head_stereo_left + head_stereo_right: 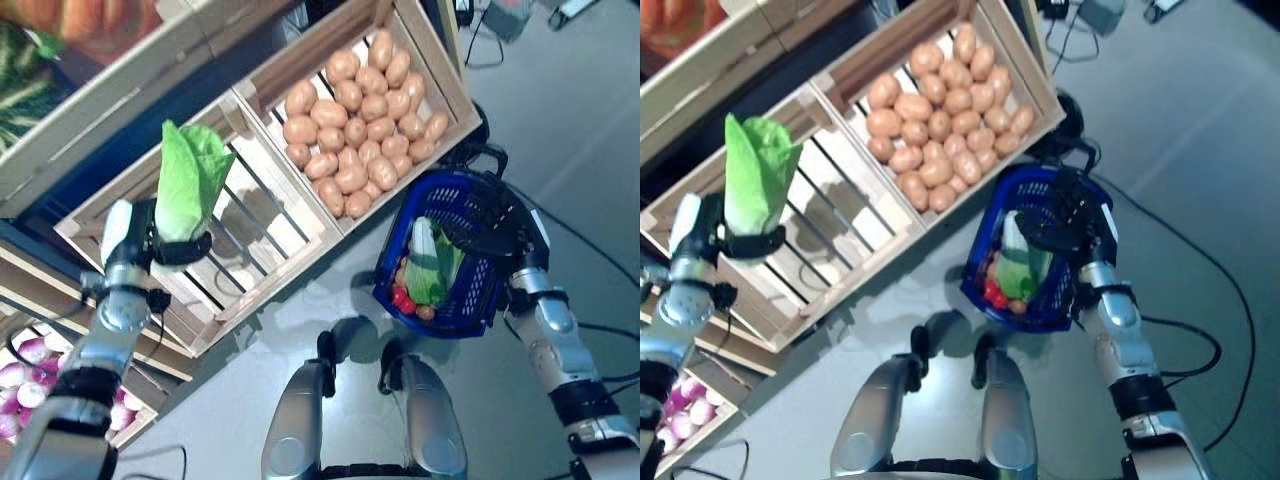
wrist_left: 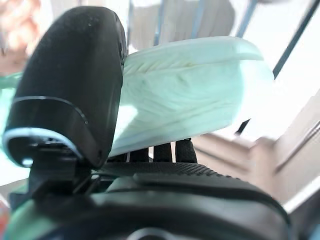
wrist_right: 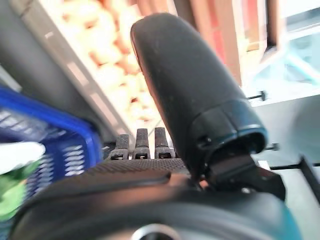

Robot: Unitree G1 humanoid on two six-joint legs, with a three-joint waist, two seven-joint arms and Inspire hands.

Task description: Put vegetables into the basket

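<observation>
My left hand (image 1: 178, 247) is shut on a leafy green cabbage (image 1: 188, 178) and holds it upright above a slatted wooden crate (image 1: 262, 225). In the left wrist view the pale cabbage (image 2: 190, 95) lies between the thumb (image 2: 75, 85) and the fingers (image 2: 160, 150). The blue plastic basket (image 1: 482, 290) stands on the floor at the right. In it lie a green and white cabbage (image 1: 430, 262) and small red vegetables (image 1: 403, 298). My right hand (image 1: 490, 225) is open, over the basket's far rim; the right wrist view shows its straight fingers (image 3: 142, 142) beside the blue basket (image 3: 70, 150).
A wooden stand with crates fills the left and top. A crate of potatoes (image 1: 362, 110) stands next to the basket. Lower shelves (image 1: 30, 375) stand at the bottom left. Grey floor (image 1: 590, 130) lies to the right.
</observation>
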